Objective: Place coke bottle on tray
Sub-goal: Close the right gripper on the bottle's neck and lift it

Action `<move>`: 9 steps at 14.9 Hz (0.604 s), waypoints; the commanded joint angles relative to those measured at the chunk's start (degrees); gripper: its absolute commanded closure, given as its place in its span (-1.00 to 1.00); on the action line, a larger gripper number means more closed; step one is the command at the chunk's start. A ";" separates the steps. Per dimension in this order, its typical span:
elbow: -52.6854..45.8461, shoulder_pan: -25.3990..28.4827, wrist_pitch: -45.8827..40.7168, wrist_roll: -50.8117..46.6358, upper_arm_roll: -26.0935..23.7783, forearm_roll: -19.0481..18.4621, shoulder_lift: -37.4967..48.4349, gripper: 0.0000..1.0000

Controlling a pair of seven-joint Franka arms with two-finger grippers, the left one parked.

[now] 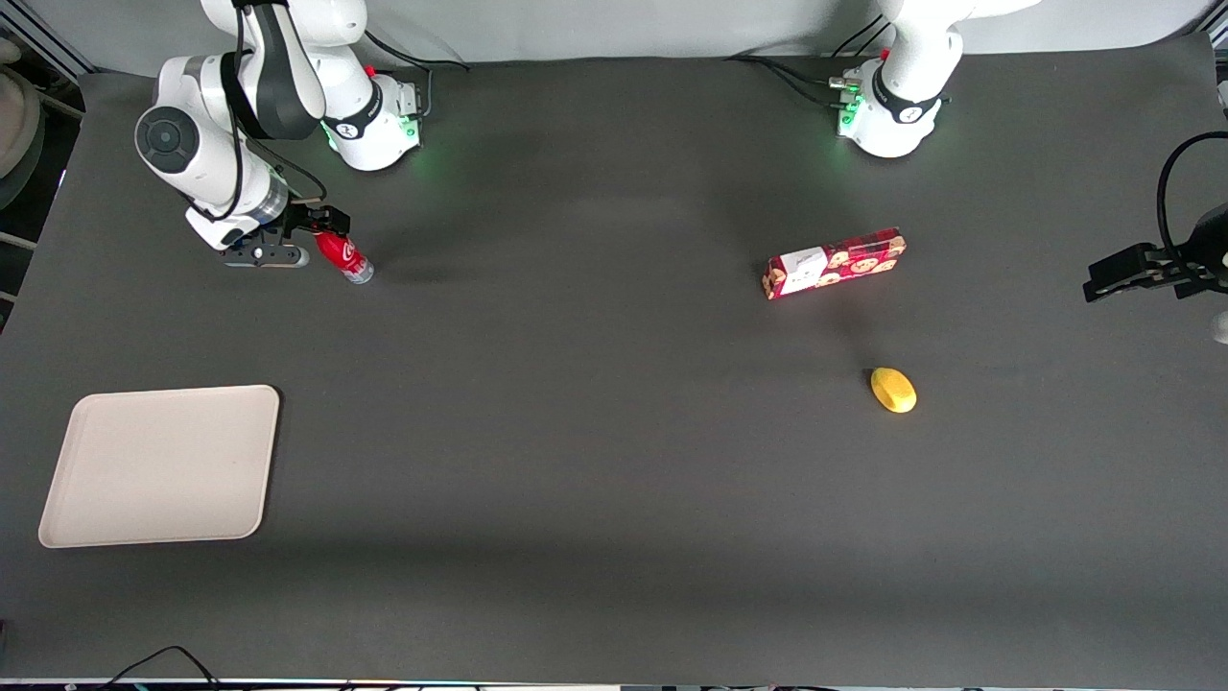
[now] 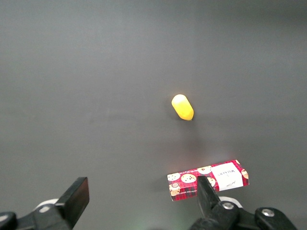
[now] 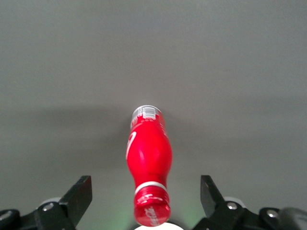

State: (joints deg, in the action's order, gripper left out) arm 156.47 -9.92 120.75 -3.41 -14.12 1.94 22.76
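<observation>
tray (image 1: 161,466) sits nearest the front camera, flat on the dark table (image 1: 595,461) at the working arm's end, its surface bare. all places below taken from the tray.

yellow lemon-like fruit (image 1: 893,391) lies a little farther from the camera than the tray, well toward the parked arm's end. red cookie box (image 1: 835,263) lies flat farther back again, near the fruit, not touching it.

coke bottle (image 1: 344,257) is well apart from the tray, farther from the camera, near the working arm's base. it stands on the table, leaning in the front view, cap up, clear base down.

gripper (image 1: 322,230) hangs over the bottle's cap end. in the wrist view the fingers (image 3: 80,194) are spread wide on either side of the cap, clear gaps both sides, nothing pinched.
</observation>
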 commanded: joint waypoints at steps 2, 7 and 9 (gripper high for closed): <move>2.79 -0.71 0.98 1.30 -0.56 -1.33 2.38 -1.00; 3.32 -0.62 1.06 1.30 -0.56 -1.33 2.29 -0.98; 3.32 -0.71 1.06 1.30 -0.56 -1.33 2.20 -0.73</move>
State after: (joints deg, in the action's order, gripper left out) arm 158.27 -9.93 120.82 -3.40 -14.17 1.16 23.08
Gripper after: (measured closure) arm 0.013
